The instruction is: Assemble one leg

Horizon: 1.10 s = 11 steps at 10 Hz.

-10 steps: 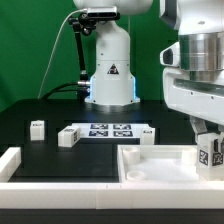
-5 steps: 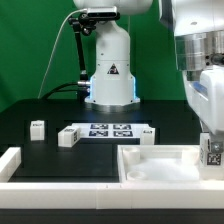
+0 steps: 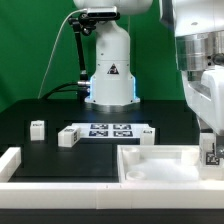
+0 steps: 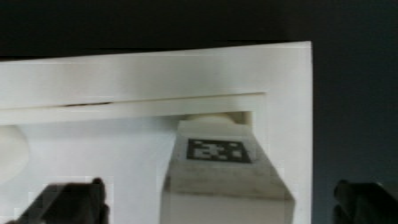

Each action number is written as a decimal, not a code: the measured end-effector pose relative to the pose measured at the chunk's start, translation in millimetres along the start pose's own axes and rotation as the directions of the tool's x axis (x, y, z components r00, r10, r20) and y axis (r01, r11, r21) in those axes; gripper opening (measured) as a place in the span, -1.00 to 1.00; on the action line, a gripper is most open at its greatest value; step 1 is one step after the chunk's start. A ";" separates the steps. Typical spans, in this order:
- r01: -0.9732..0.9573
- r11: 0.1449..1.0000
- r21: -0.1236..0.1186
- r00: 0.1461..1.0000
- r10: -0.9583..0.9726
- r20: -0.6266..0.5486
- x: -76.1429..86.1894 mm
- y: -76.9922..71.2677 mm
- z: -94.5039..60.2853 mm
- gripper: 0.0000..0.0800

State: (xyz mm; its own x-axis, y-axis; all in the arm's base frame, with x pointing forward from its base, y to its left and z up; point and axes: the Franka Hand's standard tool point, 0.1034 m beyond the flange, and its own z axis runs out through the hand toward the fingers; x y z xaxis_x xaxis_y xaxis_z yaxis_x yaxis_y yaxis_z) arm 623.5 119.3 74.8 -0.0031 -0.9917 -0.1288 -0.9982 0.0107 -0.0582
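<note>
The leg [image 3: 212,153], a small white peg with a black-and-white tag, stands upright at the right end of the large white panel [image 3: 160,166], half cut off by the frame edge. My gripper [image 3: 210,143] is directly above and around it. In the wrist view the leg [image 4: 222,160] sits between my two dark fingertips [image 4: 71,205], with a visible gap on each side, over the panel's corner [image 4: 107,85]. The gripper [image 4: 217,208] is open around the leg.
Three more white pegs lie on the black table: one [image 3: 37,127] at the exterior view's left, one [image 3: 67,136] and one [image 3: 146,133] at the ends of the marker board [image 3: 108,130]. A white rim piece [image 3: 10,160] runs along the front left.
The gripper has opened around the leg since a second ago. Almost nothing has moved in the last half second.
</note>
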 end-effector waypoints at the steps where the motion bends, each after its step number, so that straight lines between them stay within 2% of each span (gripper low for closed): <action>1: 0.197 0.980 -0.008 0.980 -0.197 -0.003 0.9 0.5 -0.2 0.62; 4: 0.470 0.882 -0.011 0.882 -0.471 -0.003 -0.9 0.2 -0.6 0.62; 5: 0.579 0.815 -0.016 0.815 -0.579 -0.009 -1.2 -0.6 -1.3 0.62; 7: 0.747 0.664 -0.034 0.664 -0.748 -0.013 -2.2 -3.0 -2.3 0.62; 9: 0.903 0.426 -0.052 0.426 -0.905 -0.009 2.6 -5.6 -1.2 0.62; 11: 0.963 0.262 -0.065 0.262 -0.965 -0.017 1.0 -6.7 -1.1 0.62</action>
State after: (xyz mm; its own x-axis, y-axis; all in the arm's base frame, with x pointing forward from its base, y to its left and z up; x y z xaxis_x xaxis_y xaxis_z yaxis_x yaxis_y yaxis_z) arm 630.2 118.0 76.1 0.9616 -0.2718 0.0391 -0.2684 -0.9604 -0.0748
